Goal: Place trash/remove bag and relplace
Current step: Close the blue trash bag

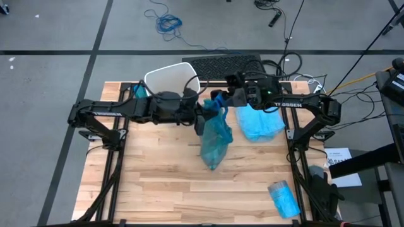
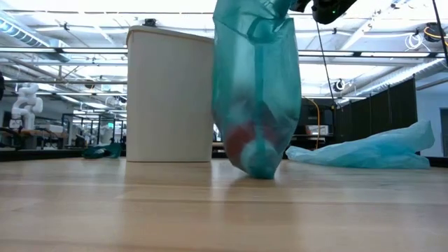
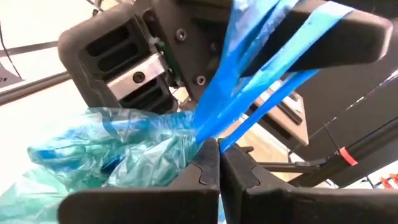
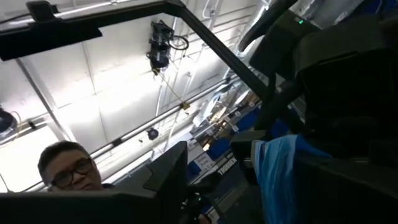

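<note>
Blue plastic bag [image 4: 277, 163] bunched beside dark arm housing [image 4: 348, 81]; person [image 4: 67, 167] beyond; ceiling overhead.

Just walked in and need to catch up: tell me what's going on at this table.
Both arms hold a filled teal trash bag by its top above the middle of the wooden table, its bottom at the tabletop. The left hand is shut on the bag's blue ties; the right hand is at the bag's top too. The white bin stands behind, a loose bag lies beside it.
</note>
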Action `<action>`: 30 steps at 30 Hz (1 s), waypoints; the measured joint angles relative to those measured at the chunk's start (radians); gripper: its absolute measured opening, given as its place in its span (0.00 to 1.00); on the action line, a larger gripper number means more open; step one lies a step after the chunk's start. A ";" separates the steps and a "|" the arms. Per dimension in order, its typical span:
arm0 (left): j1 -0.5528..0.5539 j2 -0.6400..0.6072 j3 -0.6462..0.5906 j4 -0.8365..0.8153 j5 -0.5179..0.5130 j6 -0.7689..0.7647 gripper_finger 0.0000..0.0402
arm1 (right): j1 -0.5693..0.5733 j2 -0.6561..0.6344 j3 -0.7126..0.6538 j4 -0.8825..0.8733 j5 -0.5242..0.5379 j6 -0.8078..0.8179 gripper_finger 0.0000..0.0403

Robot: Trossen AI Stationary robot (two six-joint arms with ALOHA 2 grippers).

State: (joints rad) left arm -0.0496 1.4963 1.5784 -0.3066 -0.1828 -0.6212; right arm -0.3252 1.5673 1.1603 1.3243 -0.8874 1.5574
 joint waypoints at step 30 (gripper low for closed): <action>-0.076 -0.059 0.000 0.187 0.095 0.117 0.10 | -0.010 -0.003 0.095 -0.011 0.006 0.008 0.42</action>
State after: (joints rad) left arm -0.1259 1.4375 1.5784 -0.1192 -0.0882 -0.5047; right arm -0.3351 1.5642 1.2556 1.3132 -0.8810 1.5658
